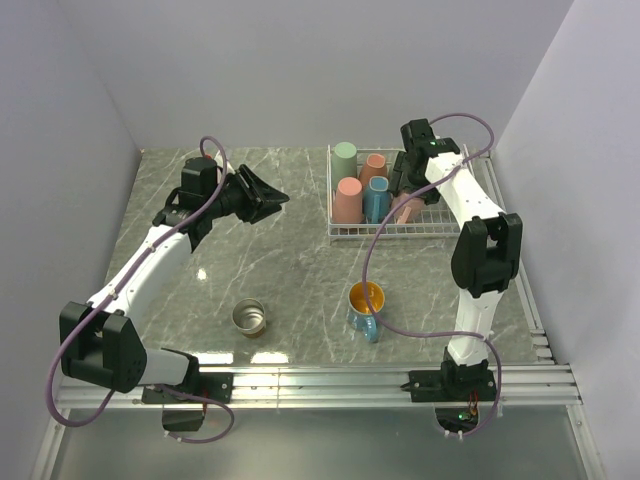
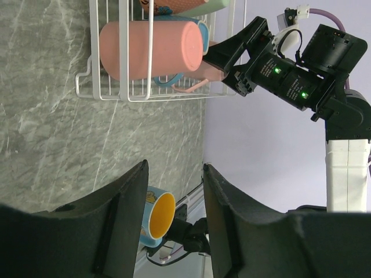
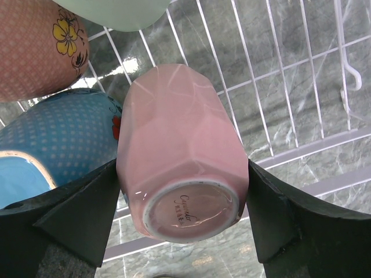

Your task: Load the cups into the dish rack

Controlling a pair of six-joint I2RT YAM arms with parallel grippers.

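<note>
A grey marble worktop (image 1: 300, 270) sits between pale walls, with the dish rack (image 1: 360, 234) at its far right corner. Inside the rack, the right gripper (image 3: 182, 174) is closed on the pale pink cup (image 3: 179, 133), fingers pressed to both sides and the cup's base facing the wrist camera. The left gripper (image 2: 174, 171) hangs above the far left part with its jaws part open, holding nothing. The steel cup (image 1: 249, 317) and the orange-lined blue cup (image 1: 366, 303) stand towards the near edge.
</note>
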